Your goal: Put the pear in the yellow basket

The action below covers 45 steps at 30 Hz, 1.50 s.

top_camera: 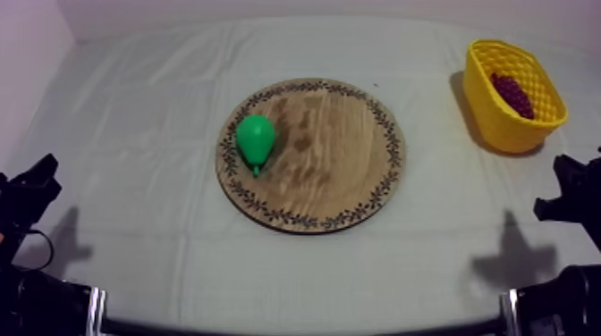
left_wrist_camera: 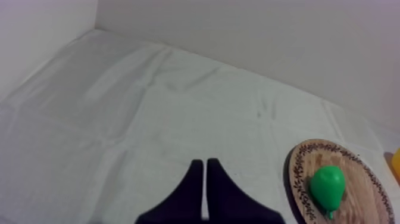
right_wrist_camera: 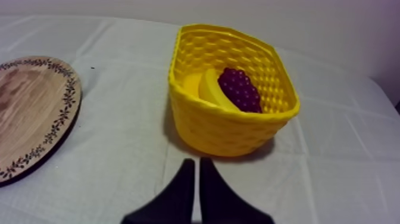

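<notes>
A green pear (top_camera: 256, 139) lies on the left part of the round wooden board (top_camera: 340, 161) at the table's middle; the left wrist view has the pear (left_wrist_camera: 327, 187) on the board (left_wrist_camera: 357, 179) too. The yellow basket (top_camera: 513, 94) stands at the back right and holds a bunch of grapes (top_camera: 513, 95). From the right wrist view the basket (right_wrist_camera: 232, 89) holds the grapes (right_wrist_camera: 239, 89) and a banana (right_wrist_camera: 208, 89). My left gripper (left_wrist_camera: 204, 170) is shut on nothing over bare cloth, well left of the board. My right gripper (right_wrist_camera: 194, 168) is shut, just in front of the basket.
The left arm (top_camera: 27, 192) and right arm (top_camera: 572, 197) sit low at the table's two sides. A wall runs behind the table. Bare cloth (top_camera: 134, 134) lies between the left arm and the board, and between board and basket.
</notes>
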### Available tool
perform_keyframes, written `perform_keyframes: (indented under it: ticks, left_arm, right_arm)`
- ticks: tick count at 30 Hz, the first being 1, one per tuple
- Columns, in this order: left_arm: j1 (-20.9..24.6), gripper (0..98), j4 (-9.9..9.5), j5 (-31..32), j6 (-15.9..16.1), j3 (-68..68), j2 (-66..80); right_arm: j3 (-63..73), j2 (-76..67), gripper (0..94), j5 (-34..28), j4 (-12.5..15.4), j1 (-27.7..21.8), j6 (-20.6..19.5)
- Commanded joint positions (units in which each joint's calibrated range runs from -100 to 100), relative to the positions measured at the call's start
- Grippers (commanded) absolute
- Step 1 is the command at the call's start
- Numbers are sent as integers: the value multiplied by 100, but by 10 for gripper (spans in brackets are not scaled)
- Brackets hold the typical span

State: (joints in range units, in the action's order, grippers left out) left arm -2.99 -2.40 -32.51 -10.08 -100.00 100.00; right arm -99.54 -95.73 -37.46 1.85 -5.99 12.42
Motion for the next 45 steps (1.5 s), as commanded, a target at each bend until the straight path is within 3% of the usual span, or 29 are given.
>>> perform_keyframes:
  ticks: [1,15,22,27,31,35,39,45]
  left_arm:
    - [-1,1,-2,1,-1,0,0]
    - [-1,1,-2,1,-1,0,0]
    - [-1,1,-2,1,-1,0,0]
    - [-1,1,-2,1,-1,0,0]
    - [-1,1,-2,1,-1,0,0]
    - [-1,1,-2,1,-1,0,0]
    - [-1,1,-2,1,-1,0,0]
    - [-1,1,-2,1,-1,0,0]
  right_arm:
    - [-2,-3,5,4,-2,2,1]
    - [-2,-3,6,4,-2,2,1]
    - [-2,-3,7,4,1,-4,194]
    - [16,28,4,254,180,24,504]
    - [204,316,3,615,565,57,988]
    - [955,863,3,590,1001,108,1381]
    - [2091,1655,3,301,1266,211,1533]
    - [3888,3194,3,44,1049,632,1257]
